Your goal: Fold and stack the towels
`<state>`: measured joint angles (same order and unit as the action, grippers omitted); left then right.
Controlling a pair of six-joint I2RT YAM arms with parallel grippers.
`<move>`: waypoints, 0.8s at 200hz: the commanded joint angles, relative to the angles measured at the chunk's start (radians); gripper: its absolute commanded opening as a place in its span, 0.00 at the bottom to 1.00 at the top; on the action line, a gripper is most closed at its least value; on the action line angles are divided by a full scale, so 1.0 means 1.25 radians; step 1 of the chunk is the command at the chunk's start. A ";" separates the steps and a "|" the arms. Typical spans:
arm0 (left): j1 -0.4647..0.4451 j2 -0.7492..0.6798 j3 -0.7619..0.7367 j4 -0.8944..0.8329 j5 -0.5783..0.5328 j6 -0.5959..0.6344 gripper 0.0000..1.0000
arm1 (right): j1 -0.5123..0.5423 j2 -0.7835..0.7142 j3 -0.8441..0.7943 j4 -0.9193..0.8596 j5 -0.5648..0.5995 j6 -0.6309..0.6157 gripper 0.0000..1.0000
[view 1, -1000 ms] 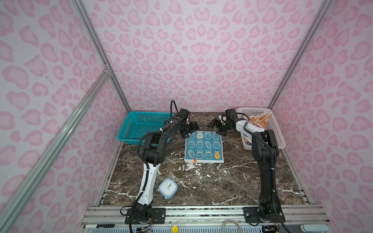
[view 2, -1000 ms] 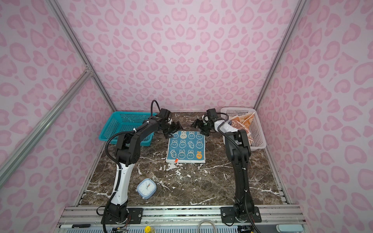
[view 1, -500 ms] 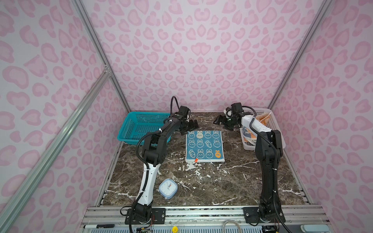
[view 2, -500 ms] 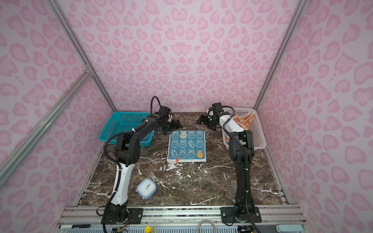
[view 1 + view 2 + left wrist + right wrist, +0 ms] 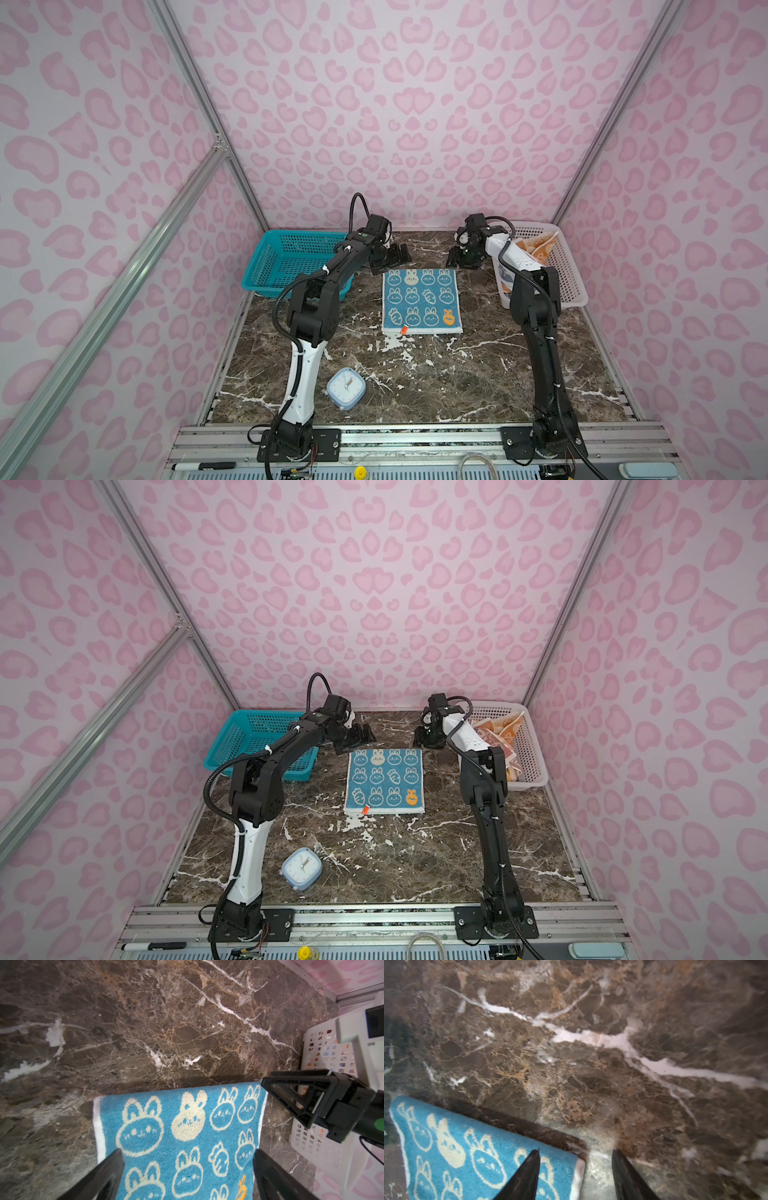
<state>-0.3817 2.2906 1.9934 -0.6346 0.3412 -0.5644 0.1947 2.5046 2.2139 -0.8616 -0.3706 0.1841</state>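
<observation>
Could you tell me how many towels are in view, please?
2: a blue towel flat on the table, and an orange towel crumpled in the white basket. More may be hidden there behind the right arm.

Both top views look down from high over the near edge, the whole brown marble tabletop in shot; both wrist cameras sit close, catching the far edge of the blue rabbit-print terry towel.

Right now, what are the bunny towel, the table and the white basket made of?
The towel looks like soft terry cloth, maybe cotton: fuzzy loops, no shine. The table looks like brown marble with white veins, though flaky white patches hint at a printed film. The basket looks like stiff white plastic, moulded into a grid of holes.
</observation>
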 commanded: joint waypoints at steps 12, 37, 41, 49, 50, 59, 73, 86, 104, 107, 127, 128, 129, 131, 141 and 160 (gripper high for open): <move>-0.001 -0.012 -0.002 -0.001 0.006 0.013 0.98 | 0.013 0.018 -0.006 -0.029 0.022 -0.022 0.45; -0.001 -0.014 -0.007 -0.004 0.002 0.016 0.98 | 0.020 0.021 -0.022 -0.027 0.027 -0.023 0.38; -0.001 -0.013 -0.008 -0.005 0.000 0.017 0.98 | 0.021 0.020 -0.024 -0.026 0.029 -0.024 0.36; -0.001 -0.014 -0.009 -0.006 0.000 0.017 0.98 | 0.022 0.018 -0.031 -0.023 0.030 -0.023 0.35; -0.001 -0.014 -0.009 -0.006 -0.001 0.017 0.98 | 0.022 0.018 -0.032 -0.022 0.030 -0.023 0.35; -0.002 -0.013 -0.010 -0.005 -0.002 0.017 0.98 | 0.023 0.016 -0.039 -0.018 0.033 -0.022 0.32; -0.001 -0.010 -0.009 -0.007 -0.002 0.017 0.98 | 0.022 0.016 -0.045 -0.016 0.039 -0.022 0.29; -0.002 -0.010 -0.009 -0.007 0.000 0.016 0.98 | 0.019 0.012 -0.052 -0.012 0.033 -0.021 0.29; -0.002 -0.011 -0.009 -0.006 0.001 0.017 0.98 | 0.011 0.001 -0.071 0.008 0.008 -0.007 0.29; -0.003 -0.011 -0.009 -0.006 0.001 0.017 0.98 | 0.009 0.000 -0.074 0.011 0.004 -0.005 0.29; -0.004 -0.009 -0.009 -0.007 -0.003 0.021 0.98 | -0.001 -0.008 -0.082 0.024 -0.006 0.006 0.26; -0.003 -0.008 -0.009 -0.007 -0.003 0.021 0.98 | -0.002 -0.008 -0.082 0.024 -0.005 0.006 0.26; -0.004 -0.009 -0.009 -0.007 -0.003 0.021 0.98 | -0.003 -0.008 -0.082 0.024 -0.005 0.006 0.26; -0.004 -0.008 -0.009 -0.007 -0.004 0.021 0.98 | -0.003 -0.008 -0.082 0.024 -0.004 0.006 0.25; -0.003 -0.004 -0.009 -0.010 -0.005 0.022 0.98 | -0.007 -0.010 -0.082 0.022 -0.003 0.005 0.22; -0.002 0.009 0.002 -0.024 -0.017 0.026 0.98 | -0.010 -0.014 -0.082 0.021 -0.003 0.003 0.15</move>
<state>-0.3862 2.2906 1.9835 -0.6334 0.3397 -0.5491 0.1867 2.4809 2.1239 -0.7795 -0.4011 0.1837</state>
